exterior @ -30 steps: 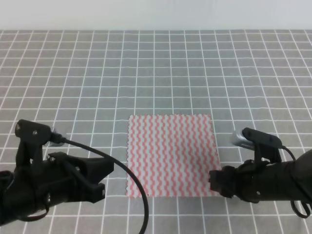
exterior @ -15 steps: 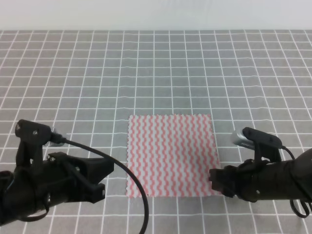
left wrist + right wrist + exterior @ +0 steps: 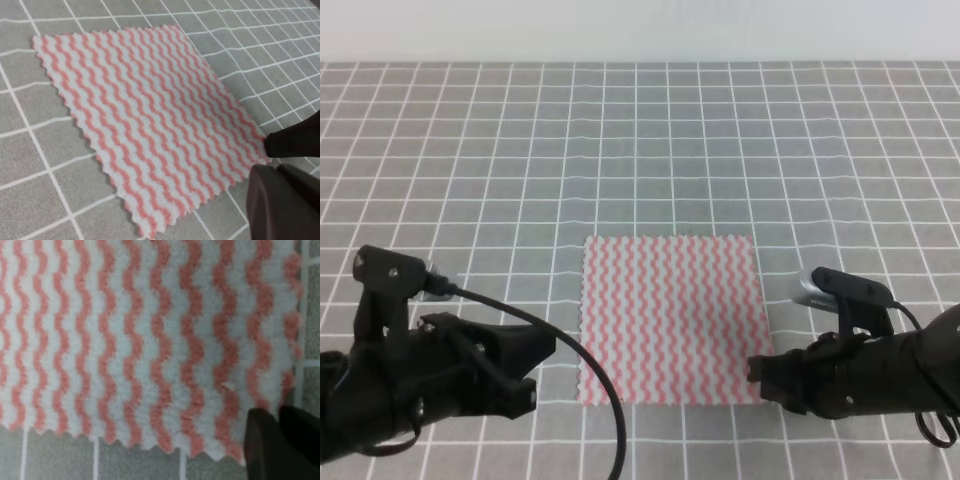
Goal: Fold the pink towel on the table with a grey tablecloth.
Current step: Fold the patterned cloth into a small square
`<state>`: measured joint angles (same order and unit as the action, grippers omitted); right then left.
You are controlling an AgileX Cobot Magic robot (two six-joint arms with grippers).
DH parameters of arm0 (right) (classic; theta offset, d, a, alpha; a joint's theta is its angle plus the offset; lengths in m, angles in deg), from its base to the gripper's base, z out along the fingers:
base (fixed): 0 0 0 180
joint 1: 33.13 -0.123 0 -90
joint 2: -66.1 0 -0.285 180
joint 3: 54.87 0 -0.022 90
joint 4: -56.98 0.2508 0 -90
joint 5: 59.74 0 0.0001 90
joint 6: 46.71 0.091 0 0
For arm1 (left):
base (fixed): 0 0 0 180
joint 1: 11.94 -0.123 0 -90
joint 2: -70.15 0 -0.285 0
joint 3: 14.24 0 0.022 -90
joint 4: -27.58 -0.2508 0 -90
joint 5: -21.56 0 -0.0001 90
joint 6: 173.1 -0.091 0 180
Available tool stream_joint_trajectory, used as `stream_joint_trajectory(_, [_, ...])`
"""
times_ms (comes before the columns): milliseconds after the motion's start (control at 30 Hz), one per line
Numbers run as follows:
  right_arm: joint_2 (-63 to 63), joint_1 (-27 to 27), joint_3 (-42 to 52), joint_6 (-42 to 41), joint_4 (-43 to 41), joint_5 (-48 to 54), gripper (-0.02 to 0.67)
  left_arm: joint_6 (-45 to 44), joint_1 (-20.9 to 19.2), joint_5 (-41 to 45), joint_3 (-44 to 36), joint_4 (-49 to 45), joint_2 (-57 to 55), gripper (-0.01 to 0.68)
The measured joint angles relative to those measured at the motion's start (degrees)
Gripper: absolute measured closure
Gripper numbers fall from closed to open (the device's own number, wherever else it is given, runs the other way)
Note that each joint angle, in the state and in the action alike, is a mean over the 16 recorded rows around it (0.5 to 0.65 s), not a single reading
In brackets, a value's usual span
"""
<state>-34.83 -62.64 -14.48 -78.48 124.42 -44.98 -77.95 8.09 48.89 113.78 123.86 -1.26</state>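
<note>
on the table with a grey tablecloth (image 3: 650,150), toward the near middle: the pink towel (image 3: 670,318), spread flat and unfolded, wavy pink-and-white stripes running near to far, pinked edges showing all round. at the near left, well apart from the towel's left edge: the left gripper (image 3: 525,365), dark, aimed rightward at the cloth, with a black cable (image 3: 582,372) looping past it toward the near edge; opening cannot be told from the high view. from the left wrist view: towel (image 3: 145,120) lying diagonal, and at the right the right gripper's dark tip (image 3: 292,142) meeting the towel's corner. at the near right: the right gripper (image 3: 767,375), low over the towel's near right corner, overlapping or touching that corner. in the right wrist view: towel (image 3: 140,340) filling the frame, dark fingers (image 3: 262,442) close together with only a thin slit between, at the corner; whether pinching the cloth or merely over it, cannot tell.
</note>
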Motion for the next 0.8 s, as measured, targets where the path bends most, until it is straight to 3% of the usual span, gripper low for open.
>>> stream_joint_trajectory(333, [0.5,0.0,-0.1,0.1,-0.2,-0.3,0.661,-3.2,0.1,0.3,0.0,-1.2,0.0,0.675])
stream_joint_trajectory(800, [1.2,-0.1,-3.3,-0.2,-0.4,-0.8,0.662,-20.1,3.5,0.0,0.0,-1.7,-1.1,0.675])
